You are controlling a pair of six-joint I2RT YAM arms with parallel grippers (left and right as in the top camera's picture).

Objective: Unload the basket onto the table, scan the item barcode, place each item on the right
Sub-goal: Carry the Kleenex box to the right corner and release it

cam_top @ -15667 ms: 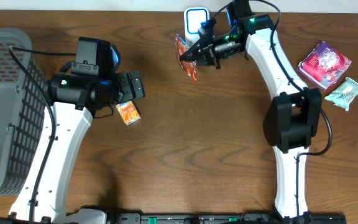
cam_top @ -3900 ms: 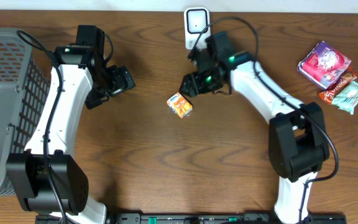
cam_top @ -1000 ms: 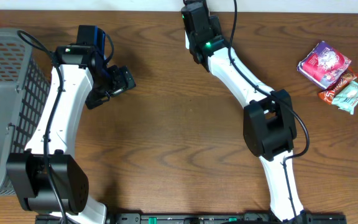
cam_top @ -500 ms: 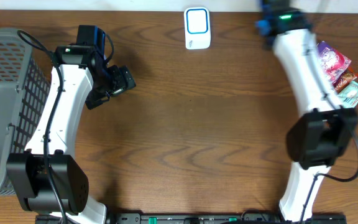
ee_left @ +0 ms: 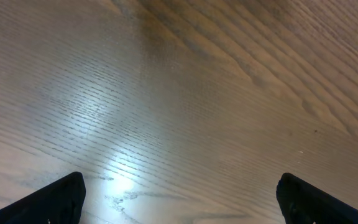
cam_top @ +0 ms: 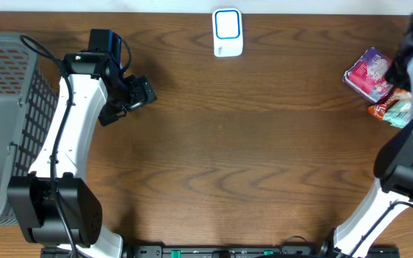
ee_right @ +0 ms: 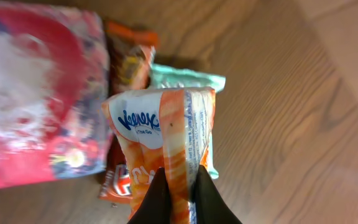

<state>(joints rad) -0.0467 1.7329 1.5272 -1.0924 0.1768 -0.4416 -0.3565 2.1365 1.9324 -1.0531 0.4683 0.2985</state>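
Two arms at the table (cam_top: 214, 158), only one busy. The right gripper (ee_right: 178, 185) is pinched tight on the orange-and-white tissue packet (ee_right: 166, 130), holding it over the pile at the far right: pink pack (ee_right: 36, 93), brown bar (ee_right: 129, 59), mint wrapper (ee_right: 188, 78). The left gripper (ee_left: 179, 200) hangs with its jaws spread wide over bare wood, near the basket (cam_top: 6, 72). The scanner (cam_top: 227, 32) sits at the back edge, well apart from the packet.
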